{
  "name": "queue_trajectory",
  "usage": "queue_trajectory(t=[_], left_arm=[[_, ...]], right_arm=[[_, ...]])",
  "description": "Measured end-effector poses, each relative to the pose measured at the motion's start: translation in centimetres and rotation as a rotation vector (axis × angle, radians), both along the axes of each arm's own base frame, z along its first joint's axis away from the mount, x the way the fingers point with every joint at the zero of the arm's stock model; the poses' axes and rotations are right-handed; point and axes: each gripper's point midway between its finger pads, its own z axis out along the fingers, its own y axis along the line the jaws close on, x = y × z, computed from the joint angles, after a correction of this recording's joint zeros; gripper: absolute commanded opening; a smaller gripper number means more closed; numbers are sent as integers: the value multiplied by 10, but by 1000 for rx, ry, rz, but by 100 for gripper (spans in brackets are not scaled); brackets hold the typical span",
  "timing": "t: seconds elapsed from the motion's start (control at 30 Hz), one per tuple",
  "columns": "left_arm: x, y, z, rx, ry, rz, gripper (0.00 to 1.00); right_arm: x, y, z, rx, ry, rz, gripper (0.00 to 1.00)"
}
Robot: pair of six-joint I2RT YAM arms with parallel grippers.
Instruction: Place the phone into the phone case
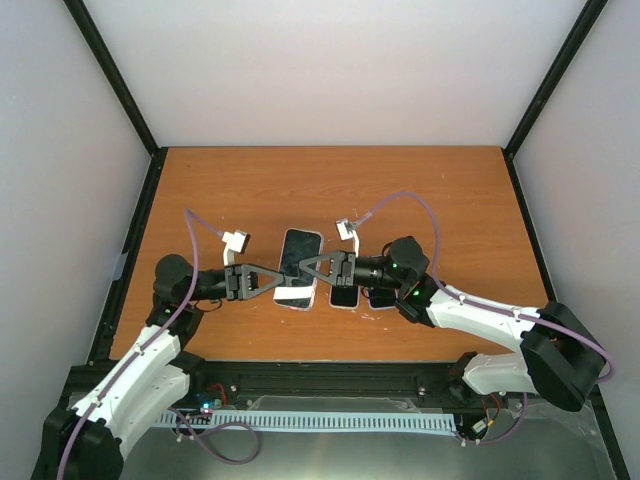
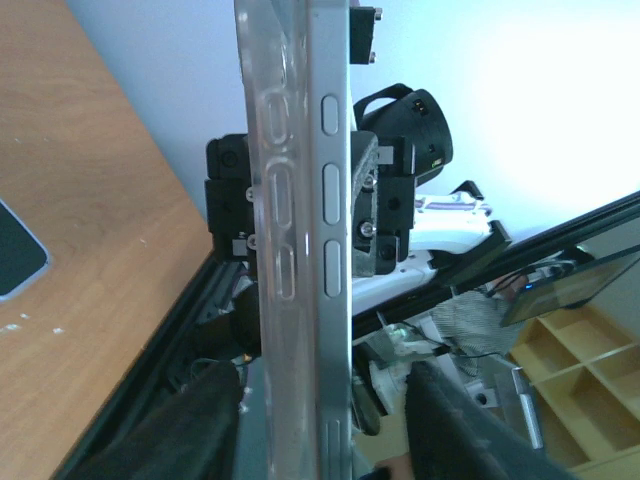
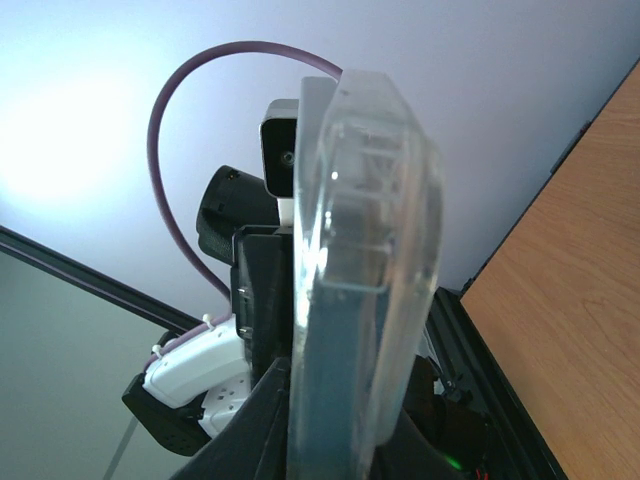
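Seating the phone in its clear case, held up between two arms

We see the right end effector [image 1: 305, 268] closed on the phone case [image 3: 370, 250], keeping it flat above the surface [image 1: 450, 200], we think so that the phone [image 2: 330, 200] can be pressed fully in. The left end effector [image 1: 280, 276] straddles the button side, but we cannot tell if it grips. We count one phone, one case, two arms, and at least one other dark device [image 1: 343, 296] below.
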Motion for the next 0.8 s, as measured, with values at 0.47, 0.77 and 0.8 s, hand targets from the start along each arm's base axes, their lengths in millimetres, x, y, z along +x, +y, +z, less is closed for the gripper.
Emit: queue_trajectory(t=[0.47,0.77,0.8], left_arm=[[18,0,2,61,25,65,23],[18,1,15,44,-8,80,63],[16,1,15,33,-10,78,63]], right_arm=[[20,7,3,33,47,-39,14],[20,7,14,83,68,-41,13],[20,7,17,92,66,-40,13]])
